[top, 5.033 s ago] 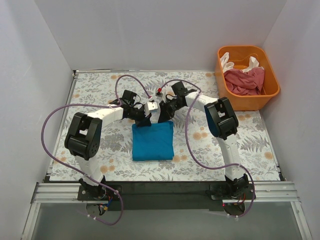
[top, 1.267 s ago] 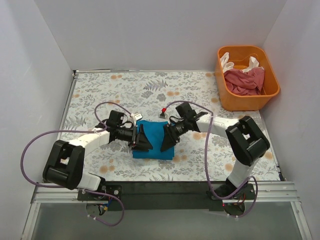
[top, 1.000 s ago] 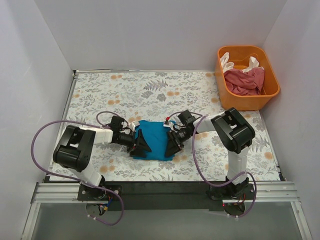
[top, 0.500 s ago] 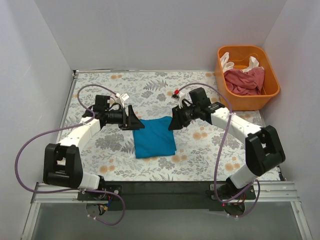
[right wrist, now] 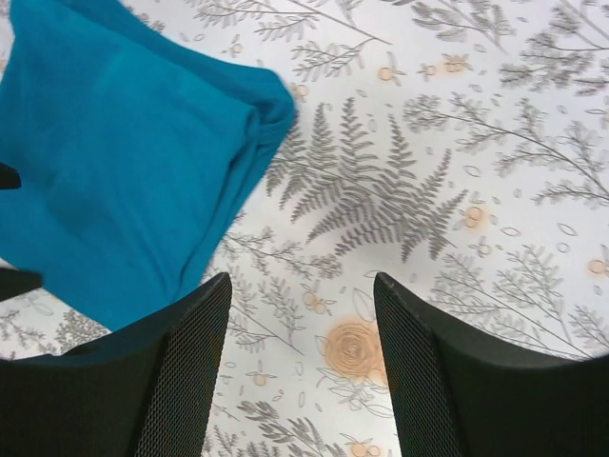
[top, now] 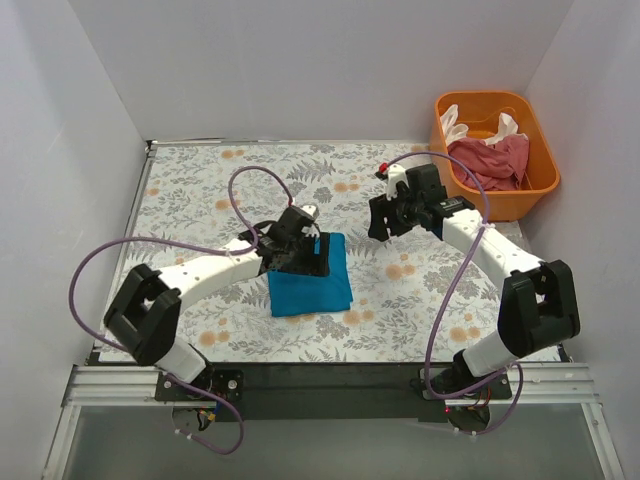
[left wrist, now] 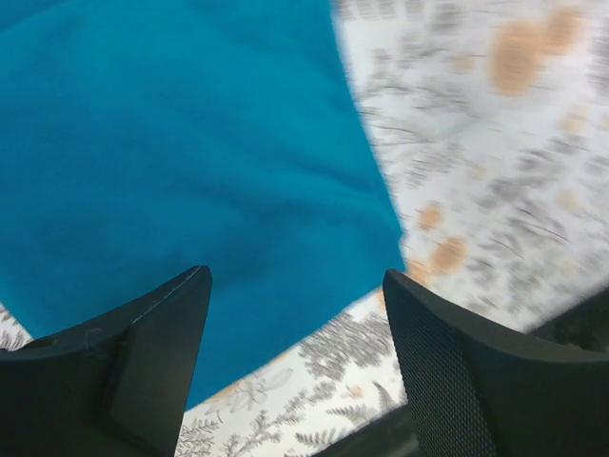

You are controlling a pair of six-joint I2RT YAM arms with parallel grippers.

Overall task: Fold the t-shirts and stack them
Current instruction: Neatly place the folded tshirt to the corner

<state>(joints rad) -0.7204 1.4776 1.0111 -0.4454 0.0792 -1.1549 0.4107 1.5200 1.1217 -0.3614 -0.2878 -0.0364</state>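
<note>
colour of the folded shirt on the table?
The folded t-shirt is plain teal-blue; best in right wrist view.

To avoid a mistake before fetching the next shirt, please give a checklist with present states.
1. Teal t-shirt folded, lying on the table: ok.
2. Left tool open and empty: ok.
3. Right tool open and empty, off the teal t-shirt: ok.
4. Left tool clear of the teal t-shirt: not ok, it hangs over it.
5. Pink t-shirt and white t-shirt in the orange tub: ok.
</note>
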